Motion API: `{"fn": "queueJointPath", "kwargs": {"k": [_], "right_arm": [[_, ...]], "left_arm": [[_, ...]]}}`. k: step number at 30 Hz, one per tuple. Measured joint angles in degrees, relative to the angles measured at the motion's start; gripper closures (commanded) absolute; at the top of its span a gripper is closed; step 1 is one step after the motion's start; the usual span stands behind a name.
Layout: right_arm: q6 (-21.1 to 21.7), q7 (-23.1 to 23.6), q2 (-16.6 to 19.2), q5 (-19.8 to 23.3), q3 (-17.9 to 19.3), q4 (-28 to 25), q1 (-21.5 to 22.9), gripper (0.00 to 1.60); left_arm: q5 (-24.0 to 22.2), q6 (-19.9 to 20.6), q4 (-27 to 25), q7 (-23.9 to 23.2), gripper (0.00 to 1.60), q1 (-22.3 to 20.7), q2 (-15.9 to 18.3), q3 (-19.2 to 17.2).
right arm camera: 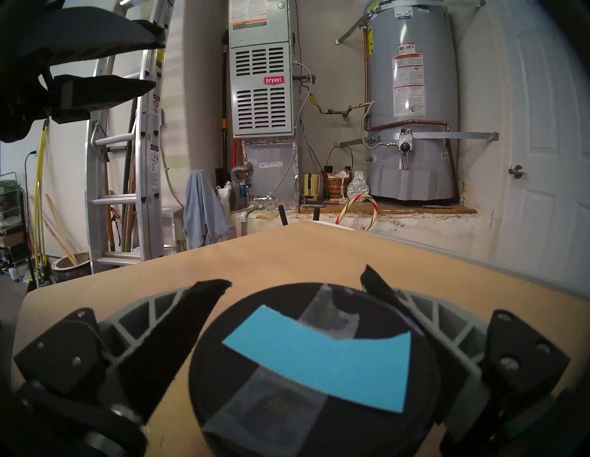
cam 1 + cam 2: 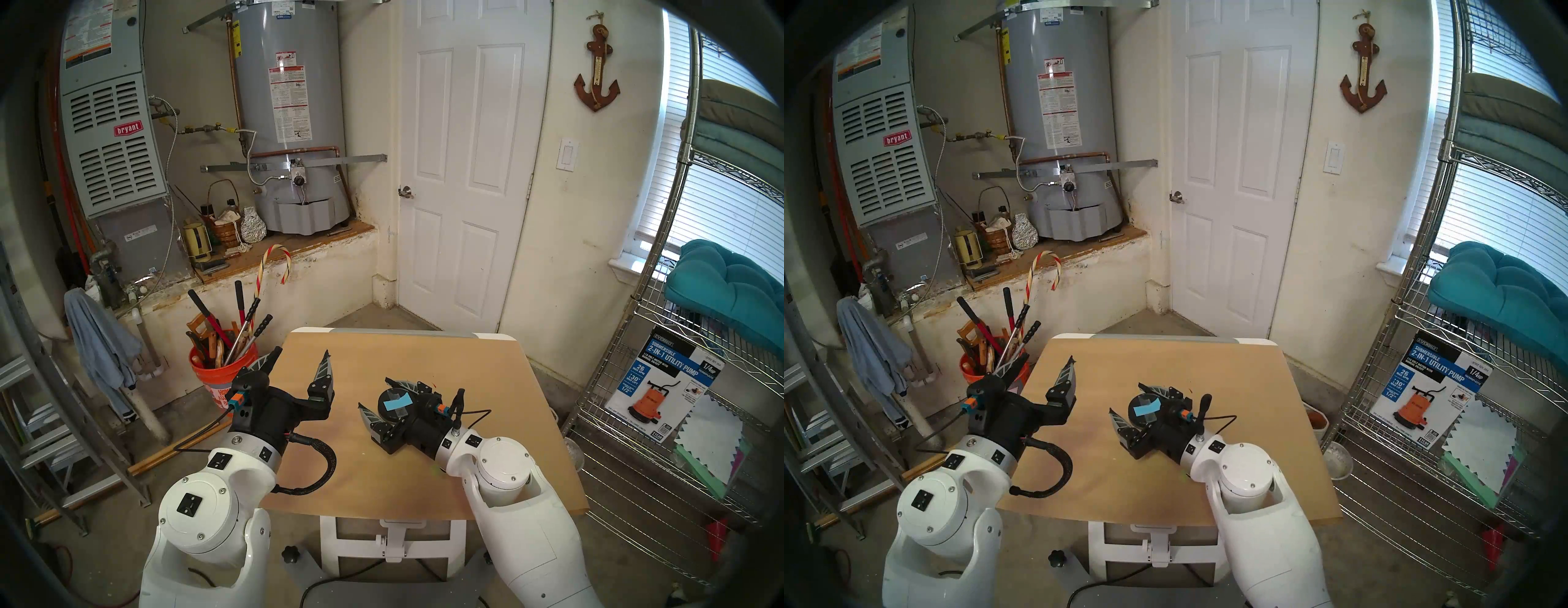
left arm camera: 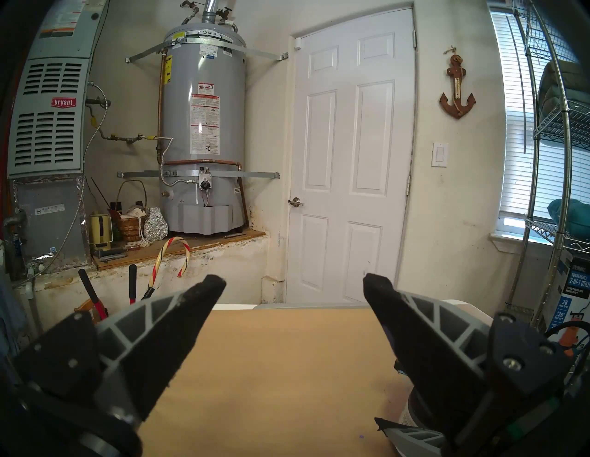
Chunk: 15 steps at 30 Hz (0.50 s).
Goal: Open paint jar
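Standing upright on the tan wooden tabletop (image 2: 382, 475), between the two black-and-grey fingers of the right claw (image 2: 384, 397): the small cylindrical paint jar (image 2: 393, 402), black round screw lid (image 1: 314, 367) still on, a light-blue tape strip (image 1: 319, 354) across its top. Right claw level and spread wide around the jar, one finger (image 1: 178, 322) on each side; contact with the jar's wall impossible to tell from these views. Off to the jar's left and clear of it, the left claw (image 2: 297, 361), level, fingers spread wide and holding nothing. Seen past the left claw's right finger (image 3: 415, 335) in the left wrist view: a sliver of the jar's pale label.
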Motion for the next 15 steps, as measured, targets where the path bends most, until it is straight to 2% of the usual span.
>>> {"fn": "queueJointPath", "kwargs": {"k": [15], "right_arm": [[0.2,0.6,0.0,0.1,0.2,-0.1,0.0,0.00]], "left_arm": [[0.0,0.0,0.0,0.0,0.00,0.0,0.0,0.0]]}}
